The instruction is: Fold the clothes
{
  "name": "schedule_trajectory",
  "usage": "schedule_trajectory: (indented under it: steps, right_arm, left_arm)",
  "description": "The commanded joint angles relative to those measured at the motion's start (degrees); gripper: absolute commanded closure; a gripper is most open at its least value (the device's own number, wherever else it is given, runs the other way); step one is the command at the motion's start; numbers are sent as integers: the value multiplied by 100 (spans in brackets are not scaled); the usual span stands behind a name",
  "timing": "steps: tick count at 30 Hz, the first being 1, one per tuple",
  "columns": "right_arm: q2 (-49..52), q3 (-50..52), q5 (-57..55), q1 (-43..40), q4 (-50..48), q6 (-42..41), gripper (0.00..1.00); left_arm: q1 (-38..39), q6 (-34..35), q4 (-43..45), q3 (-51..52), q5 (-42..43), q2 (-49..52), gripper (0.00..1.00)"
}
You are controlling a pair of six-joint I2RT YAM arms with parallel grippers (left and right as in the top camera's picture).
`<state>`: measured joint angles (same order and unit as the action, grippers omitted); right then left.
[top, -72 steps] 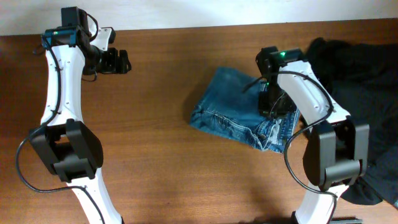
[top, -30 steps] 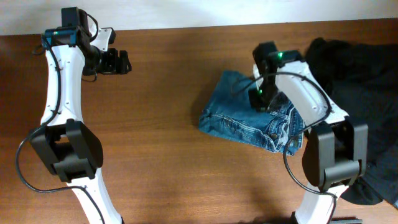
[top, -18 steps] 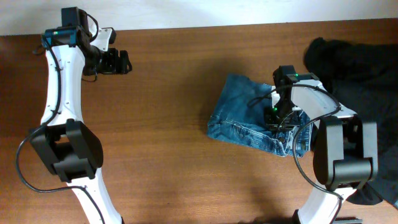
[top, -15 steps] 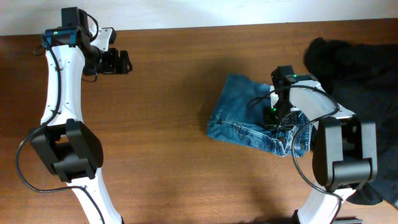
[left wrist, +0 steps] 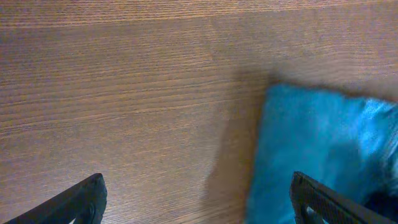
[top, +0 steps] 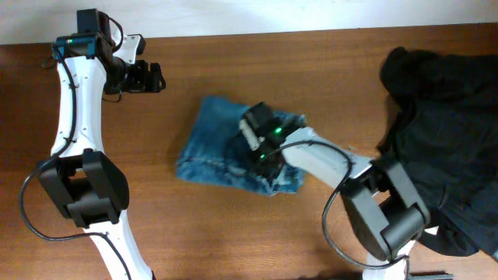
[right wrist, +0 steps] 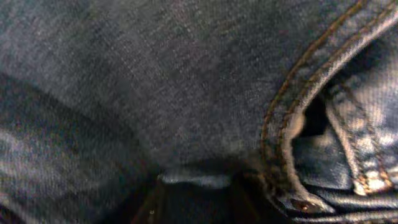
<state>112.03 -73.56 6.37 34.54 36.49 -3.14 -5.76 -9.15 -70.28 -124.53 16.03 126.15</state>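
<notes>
The folded blue jeans (top: 214, 144) lie on the wooden table (top: 233, 62) left of centre, and they also show at the right of the left wrist view (left wrist: 323, 137). My right gripper (top: 261, 141) reaches far left and presses down on their right part. In the right wrist view denim (right wrist: 186, 81) fills the frame, with a pale ridge of cloth pinched between the dark fingertips (right wrist: 152, 202). My left gripper (top: 149, 76) hangs open near the table's far left edge, away from the jeans. Both its fingers (left wrist: 81, 199) stand wide apart over bare wood. A heap of black clothes (top: 451, 101) lies at the right.
The black heap runs along the table's right side down to the front right (top: 467, 218). The jeans' seam and a rivet (right wrist: 298, 204) show at the right of the right wrist view. A pale wall (top: 233, 15) borders the table's far edge.
The right arm has swung left and the jeans have slid with it from right of centre to left of centre. The left arm has stayed still.
</notes>
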Motion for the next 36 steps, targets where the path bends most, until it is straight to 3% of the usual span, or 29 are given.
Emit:
schedule_trajectory:
  steps: [1, 4, 8, 10, 14, 16, 20, 29, 36]
  right_arm:
    - [144, -162, 31, 304, 188, 334, 55]
    - [13, -809, -382, 157, 682, 358, 49]
    - [-120, -2518, -468, -177, 1875, 743, 39]
    - [-120, -3344, -433, -273, 2538, 741, 39]
    - [-120, -3766, -181, -273, 3377, 741, 39]
    - [-103, -3633, 216, -269, 3899, 739, 47]
    - [-103, -2999, 267, -278, 4113, 717, 50]
    - [-103, -833, 264, -284, 2951, 675, 53]
    - [-98, -286, -103, -664, 1849, 673, 54]
  left_arm:
    - [0, 52, -9, -109, 68, 28, 6]
    - [2, 52, -33, -109, 68, 28, 6]
    - [2, 55, -52, -109, 74, 28, 2]
    - [4, 52, -50, -107, 116, 28, 1]
    - [85, 50, -46, -96, 315, 103, 1]
    - [205, 28, -20, -96, 328, 240, 1]
    - [415, 28, -2, -96, 352, 562, 1]
    - [979, 31, 297, -96, 520, 1182, 1]
    - [1235, 31, 28, -87, 520, 1552, 2]
